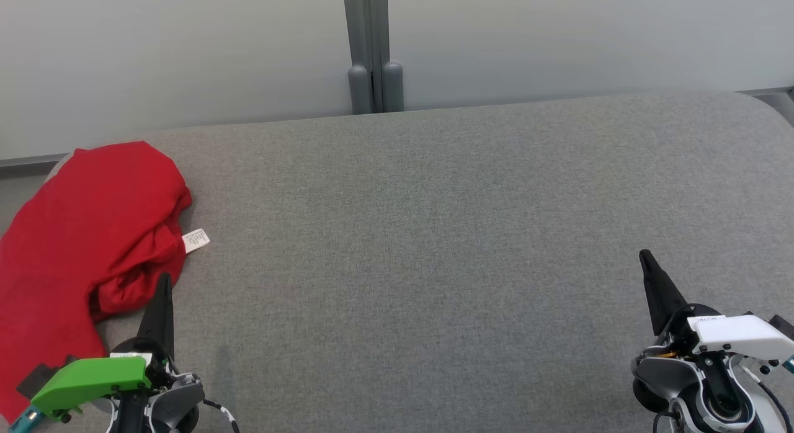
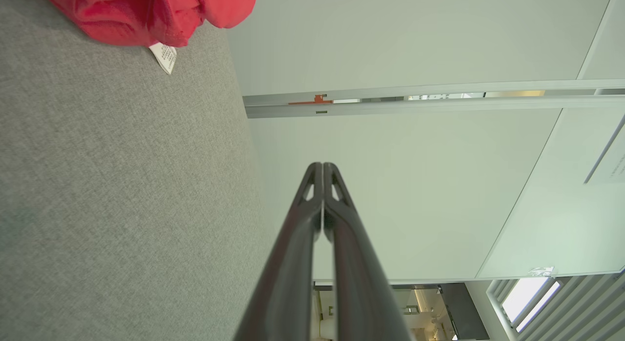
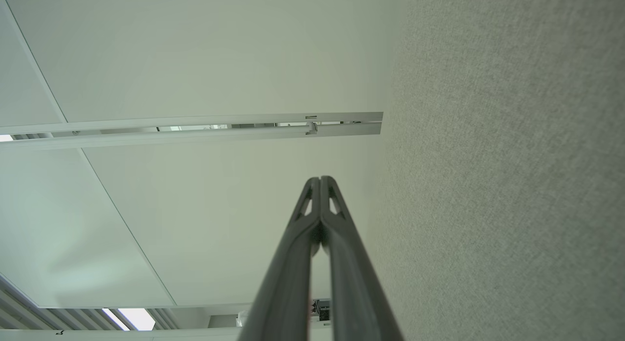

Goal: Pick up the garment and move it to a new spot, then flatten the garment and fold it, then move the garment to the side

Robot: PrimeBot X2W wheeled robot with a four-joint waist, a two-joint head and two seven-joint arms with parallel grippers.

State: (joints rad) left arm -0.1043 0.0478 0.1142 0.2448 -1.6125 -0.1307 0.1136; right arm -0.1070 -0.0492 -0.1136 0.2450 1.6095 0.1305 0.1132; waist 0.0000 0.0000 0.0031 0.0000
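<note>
The garment (image 1: 87,234) is a crumpled red piece of clothing with a white care label (image 1: 196,240), lying at the left end of the grey fabric surface (image 1: 446,234) and hanging partly over its left edge. My left gripper (image 1: 164,279) is shut and empty, its tip just right of the garment's lower folds. The left wrist view has the garment (image 2: 146,13) at the top left, beyond the shut left gripper (image 2: 322,165). My right gripper (image 1: 644,254) is shut and empty over bare fabric at the lower right, far from the garment; its closed tips (image 3: 320,179) point along the surface.
A pale wall runs behind the surface, with a grey vertical post (image 1: 372,54) at its middle. The surface's far right corner (image 1: 763,104) is rounded. Wide bare fabric lies between the two grippers.
</note>
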